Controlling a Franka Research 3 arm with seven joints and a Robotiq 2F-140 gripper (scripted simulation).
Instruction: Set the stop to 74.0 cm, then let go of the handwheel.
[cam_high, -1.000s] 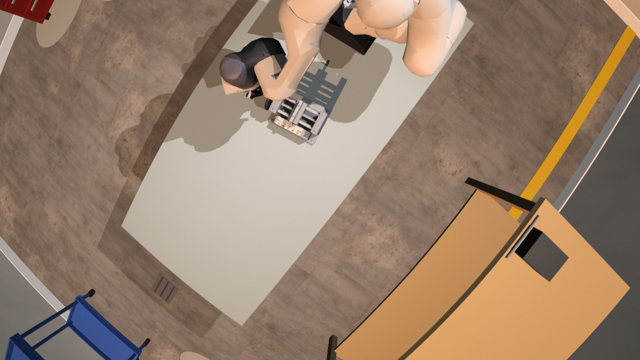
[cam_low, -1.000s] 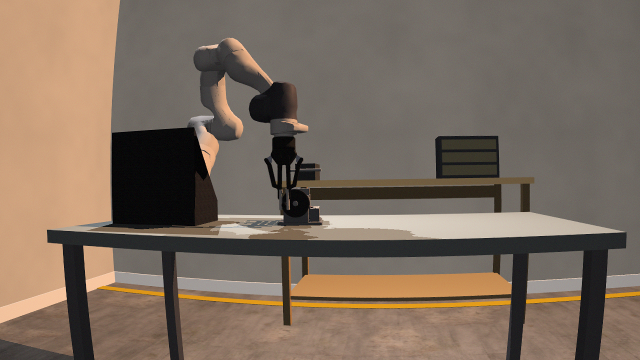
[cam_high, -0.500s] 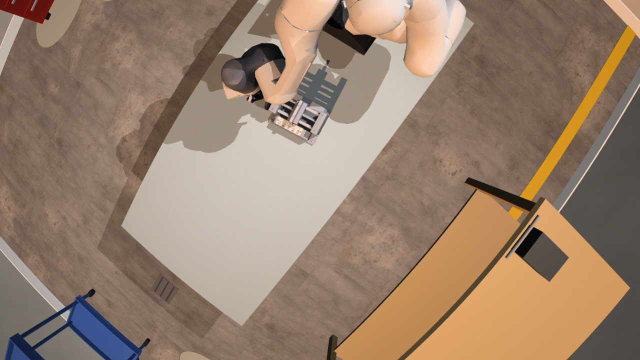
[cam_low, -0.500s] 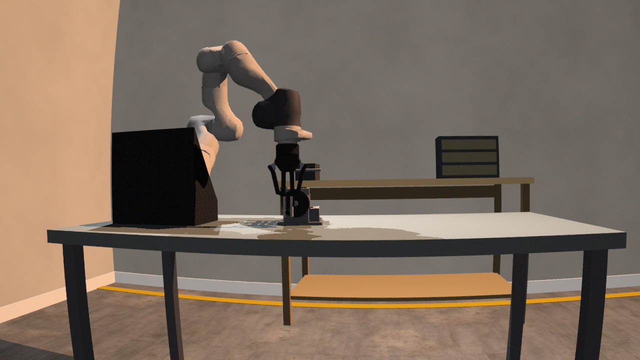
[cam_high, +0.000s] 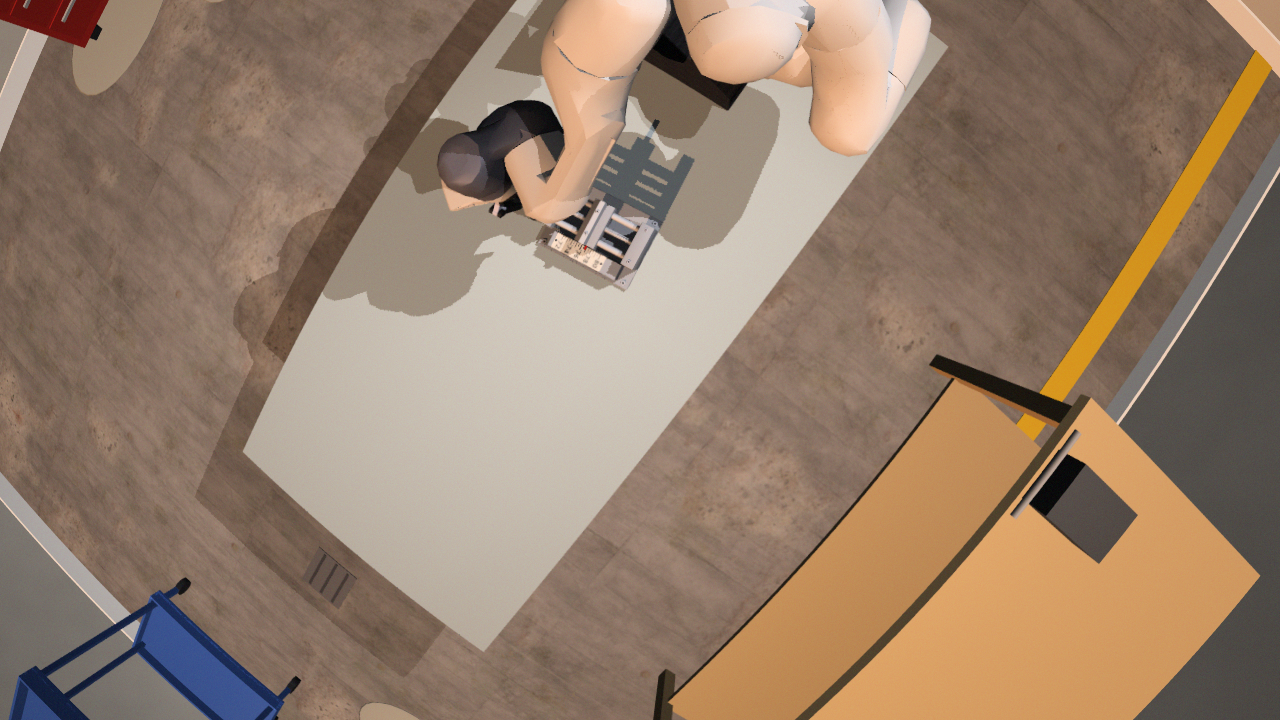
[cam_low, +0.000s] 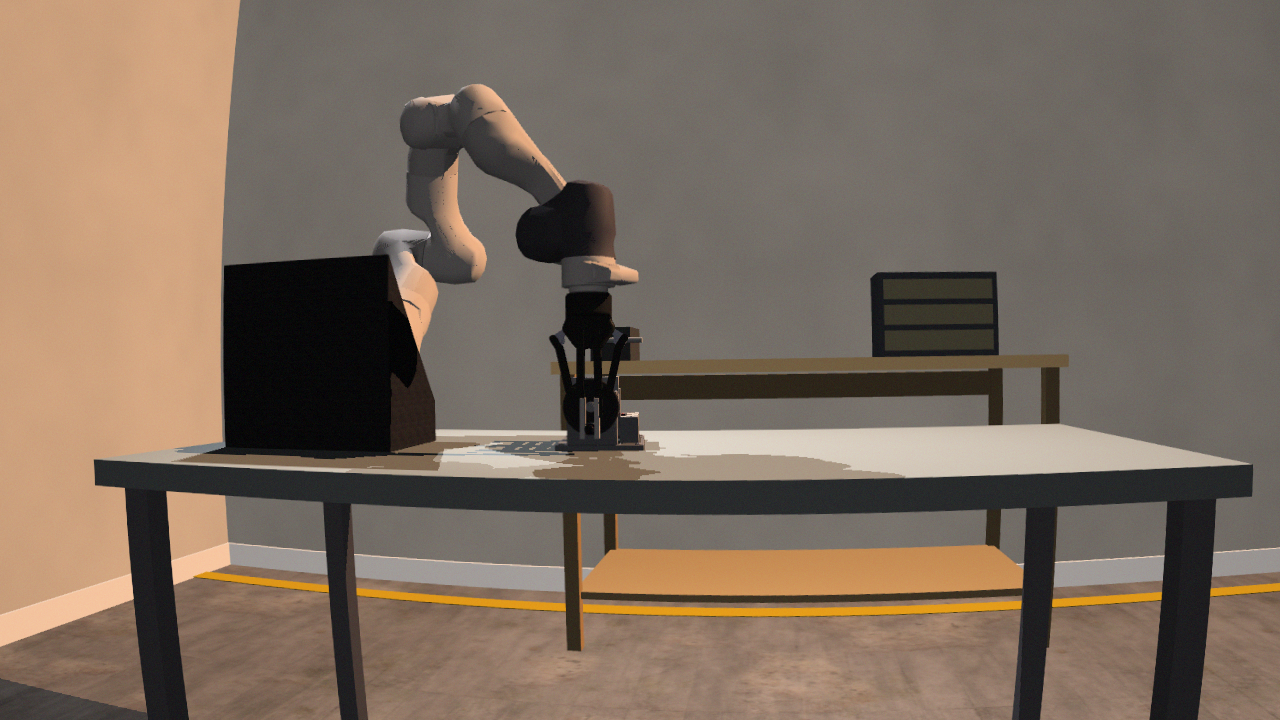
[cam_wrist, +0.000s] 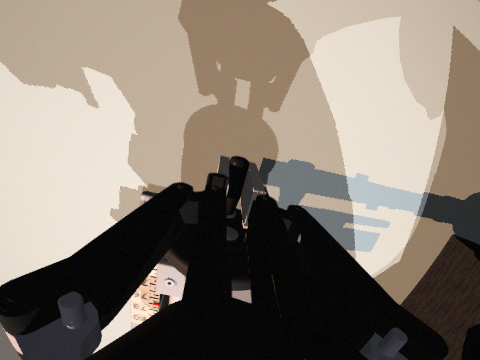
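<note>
The stop device stands on the table, with a grey sliding stop (cam_high: 601, 223) on rails and a cream scale (cam_high: 565, 243) (cam_wrist: 145, 295) along its side. A red pointer (cam_high: 584, 248) (cam_wrist: 156, 304) lies at the scale. Its figures are small and partly hidden, so I cannot tell the exact value. The black handwheel (cam_low: 571, 408) is upright at the device's end. My gripper (cam_low: 589, 420) (cam_wrist: 234, 173) is shut on the handwheel's black knob (cam_wrist: 238, 166), low in front of the wheel in the exterior view. In the top view the arm hides the fingers and the wheel.
A large black box (cam_low: 304, 358) stands on the table (cam_high: 429, 385) (cam_low: 1056, 452) beside the arm's base. A wooden workbench (cam_high: 1029, 626) (cam_low: 805, 365) stands beyond the table. A blue cart (cam_high: 205, 653) is at the lower left of the top view.
</note>
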